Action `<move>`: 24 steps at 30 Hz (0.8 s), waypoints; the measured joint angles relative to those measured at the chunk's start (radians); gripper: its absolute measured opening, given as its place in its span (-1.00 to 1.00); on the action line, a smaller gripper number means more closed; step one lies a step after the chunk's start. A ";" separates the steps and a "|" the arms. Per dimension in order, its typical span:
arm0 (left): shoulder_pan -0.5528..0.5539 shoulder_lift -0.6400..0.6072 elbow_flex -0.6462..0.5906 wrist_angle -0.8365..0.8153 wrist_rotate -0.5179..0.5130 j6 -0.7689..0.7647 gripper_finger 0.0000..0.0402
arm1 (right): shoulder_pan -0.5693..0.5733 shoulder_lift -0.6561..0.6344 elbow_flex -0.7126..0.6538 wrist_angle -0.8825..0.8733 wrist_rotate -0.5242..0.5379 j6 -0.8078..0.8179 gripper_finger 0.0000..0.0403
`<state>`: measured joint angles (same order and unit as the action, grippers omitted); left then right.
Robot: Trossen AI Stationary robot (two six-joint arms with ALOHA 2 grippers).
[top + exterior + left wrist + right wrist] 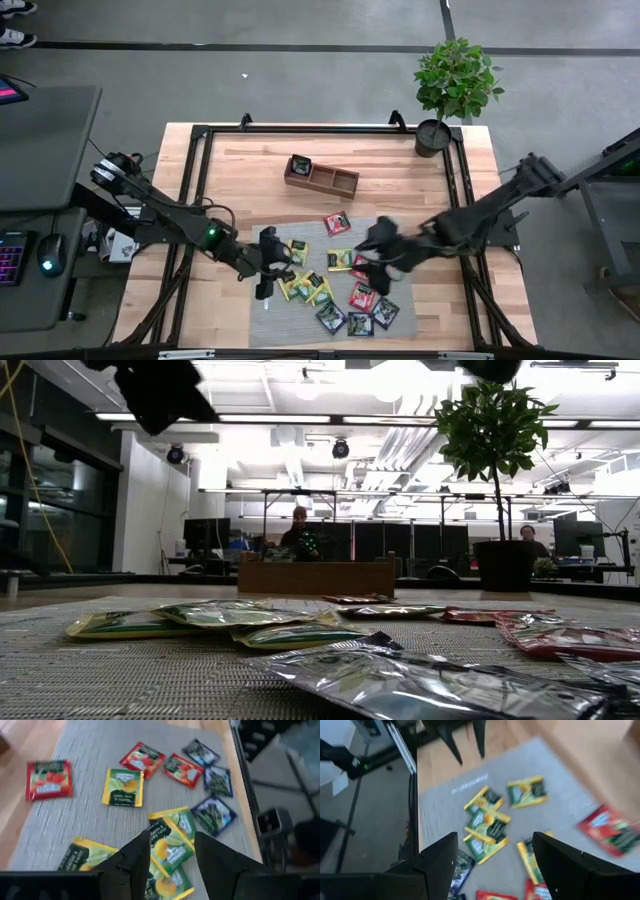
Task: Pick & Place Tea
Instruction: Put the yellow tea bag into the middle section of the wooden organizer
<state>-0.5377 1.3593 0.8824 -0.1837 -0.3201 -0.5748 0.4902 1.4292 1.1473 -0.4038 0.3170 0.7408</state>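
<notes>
Bare wooden tabletop open behind the tray. Potted plant blocking the far right corner. Tea sachets crowding the grey mat.

**Wooden bench, mat, tray and plant**

The bench is a pale butcher-block wooden top edged by a black frame. A grey woven mat lies on it against the near edge, about midway along, and carries the scattered tea sachets. A brown wooden three-compartment tray sits on the bare wood near the middle, slightly askew, beyond the mat. A potted plant stands at the far right corner.
</notes>
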 joint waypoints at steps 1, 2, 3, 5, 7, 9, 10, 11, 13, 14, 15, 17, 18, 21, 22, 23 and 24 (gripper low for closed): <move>0.001 0.005 0.000 0.008 0.009 -0.045 -0.24 | -0.013 0.035 0.000 0.021 -0.037 0.006 0.25; 0.002 0.010 0.000 0.008 0.017 -0.085 -0.24 | -0.024 0.069 0.000 0.045 -0.071 0.011 0.25; 0.002 0.016 -0.001 0.010 0.019 -0.124 -0.24 | -0.033 0.101 0.000 0.067 -0.101 0.017 0.25; 0.000 0.029 -0.003 0.032 0.022 -0.180 -0.24 | -0.049 0.156 0.000 0.095 -0.145 0.025 0.25; 0.000 0.049 -0.003 0.081 0.022 -0.188 -0.24 | -0.060 0.194 0.000 0.128 -0.171 0.033 0.25; -0.005 0.076 -0.003 0.118 0.016 -0.156 -0.25 | -0.069 0.220 0.000 0.151 -0.190 0.010 0.25; -0.011 0.087 -0.003 0.132 0.013 -0.138 -0.27 | -0.072 0.230 0.000 0.159 -0.196 -0.008 0.25; -0.018 0.096 -0.003 0.141 0.009 -0.128 -0.29 | -0.074 0.237 0.000 0.162 -0.203 -0.021 0.25; -0.033 0.121 -0.002 0.148 0.007 -0.138 -0.36 | -0.079 0.237 0.000 0.163 -0.216 -0.047 0.25; -0.040 0.142 -0.001 0.149 0.006 -0.156 -0.41 | -0.083 0.235 0.000 0.165 -0.221 -0.061 0.25; -0.047 0.163 -0.001 0.143 0.001 -0.175 -0.47 | -0.086 0.235 0.000 0.162 -0.222 -0.071 0.25; -0.063 0.196 -0.003 0.137 -0.016 -0.215 -0.62 | -0.092 0.235 0.000 0.157 -0.223 -0.092 0.25; -0.069 0.211 -0.003 0.147 -0.027 -0.237 -0.72 | -0.093 0.235 0.000 0.155 -0.222 -0.096 0.25; -0.096 0.251 -0.002 0.159 -0.038 -0.289 -0.95 | -0.100 0.235 0.000 0.149 -0.223 -0.105 0.25; -0.102 0.262 -0.002 0.175 -0.046 -0.296 -0.96 | -0.100 0.235 0.000 0.140 -0.224 -0.105 0.25; -0.107 0.273 -0.002 0.198 -0.051 -0.300 -0.94 | -0.100 0.235 0.000 0.134 -0.229 -0.105 0.25; -0.107 0.284 -0.001 0.217 -0.053 -0.306 -0.94 | -0.103 0.235 0.000 0.133 -0.234 -0.106 0.25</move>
<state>-0.6442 1.6435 0.8813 0.0334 -0.3728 -0.8812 0.3873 1.6646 1.1469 -0.2705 0.0825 0.6352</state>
